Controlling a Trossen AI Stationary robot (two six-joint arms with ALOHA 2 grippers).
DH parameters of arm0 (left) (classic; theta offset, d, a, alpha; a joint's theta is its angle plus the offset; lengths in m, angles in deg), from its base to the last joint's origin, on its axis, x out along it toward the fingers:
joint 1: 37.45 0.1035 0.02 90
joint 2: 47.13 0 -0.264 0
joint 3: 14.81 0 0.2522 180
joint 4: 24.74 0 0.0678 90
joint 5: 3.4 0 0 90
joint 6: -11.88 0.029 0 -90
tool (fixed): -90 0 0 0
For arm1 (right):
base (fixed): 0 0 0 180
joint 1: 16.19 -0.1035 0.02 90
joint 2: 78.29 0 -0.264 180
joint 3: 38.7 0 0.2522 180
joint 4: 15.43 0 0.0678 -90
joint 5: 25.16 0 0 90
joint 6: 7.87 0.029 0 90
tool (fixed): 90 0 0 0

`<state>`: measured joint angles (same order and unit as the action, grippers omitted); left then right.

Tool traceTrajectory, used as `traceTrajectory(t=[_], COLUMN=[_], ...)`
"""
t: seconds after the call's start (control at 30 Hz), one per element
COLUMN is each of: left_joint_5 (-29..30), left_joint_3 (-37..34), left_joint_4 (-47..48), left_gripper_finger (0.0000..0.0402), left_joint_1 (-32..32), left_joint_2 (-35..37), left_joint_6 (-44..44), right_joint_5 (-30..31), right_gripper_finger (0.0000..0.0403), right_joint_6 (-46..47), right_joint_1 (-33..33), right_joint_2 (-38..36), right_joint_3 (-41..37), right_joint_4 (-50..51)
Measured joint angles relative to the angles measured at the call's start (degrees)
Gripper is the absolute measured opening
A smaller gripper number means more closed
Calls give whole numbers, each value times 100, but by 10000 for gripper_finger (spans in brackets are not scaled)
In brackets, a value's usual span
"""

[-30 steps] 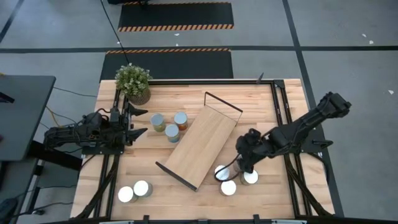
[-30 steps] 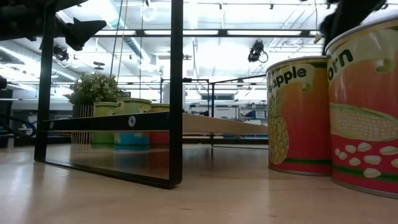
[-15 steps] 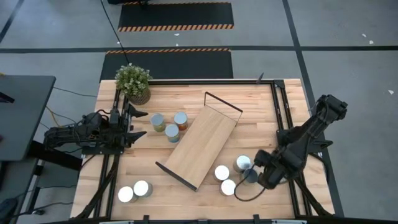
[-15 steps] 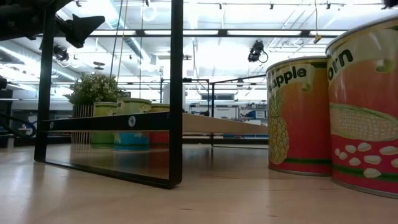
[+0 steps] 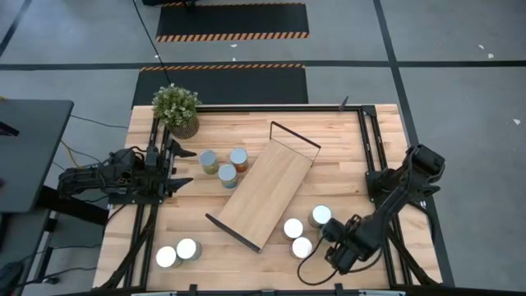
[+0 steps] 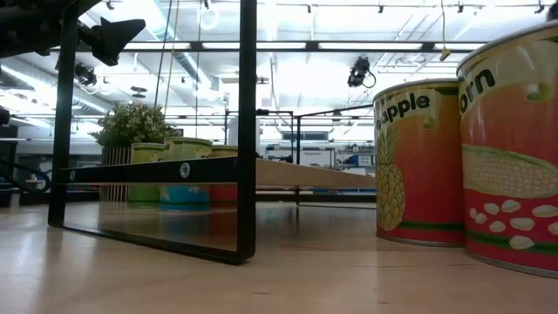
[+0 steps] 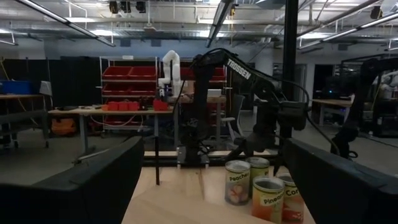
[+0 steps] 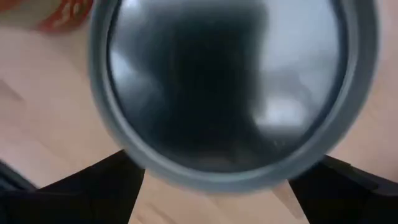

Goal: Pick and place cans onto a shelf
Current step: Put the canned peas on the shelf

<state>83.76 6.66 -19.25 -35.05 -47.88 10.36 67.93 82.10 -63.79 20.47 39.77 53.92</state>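
1. Right gripper: low over the near right part of the table, above one can of a group of four. Its wrist view is filled by one shiny silver can top, with the dark fingers spread on either side of it; whether they touch the can cannot be told.
2. That group stands upright, tins touching or nearly so. In the low view two show close up: a pineapple can and a corn can, both orange-labelled with green bands at the base.
3. Shelf: a long light-wood board lying diagonally mid-table, black wire frames at both short ends, nothing on it.
4. Three more cans cluster just beyond the shelf's left side; two cans sit near the front left corner.
5. Left gripper: fingers spread wide, empty, at the left table edge, facing the three-can cluster.
6. Potted plant at the far left corner.
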Motion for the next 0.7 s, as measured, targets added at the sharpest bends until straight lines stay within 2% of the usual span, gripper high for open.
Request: traceTrajectory(t=[0.17,0.37,0.57,0.7], left_joint_5=[-1,-8,-8,-6], left_joint_3=[0,0,0,0], left_joint_4=[-9,4,8,17], left_gripper_finger=[392,392,392,392], left_joint_1=[0,0,0,0], left_joint_2=[0,1,0,1], left_joint_6=[-45,-92,-85,-111], right_joint_5=[364,198,97,-22], right_gripper_finger=[373,373,372,358], right_joint_6=[53,-226,-920,-1338], right_joint_1=[129,455,834,1015], right_joint_2=[-52,-52,-52,-52], right_joint_3=[2,2,2,2], right_joint_4=[-10,-6,-4,-8])
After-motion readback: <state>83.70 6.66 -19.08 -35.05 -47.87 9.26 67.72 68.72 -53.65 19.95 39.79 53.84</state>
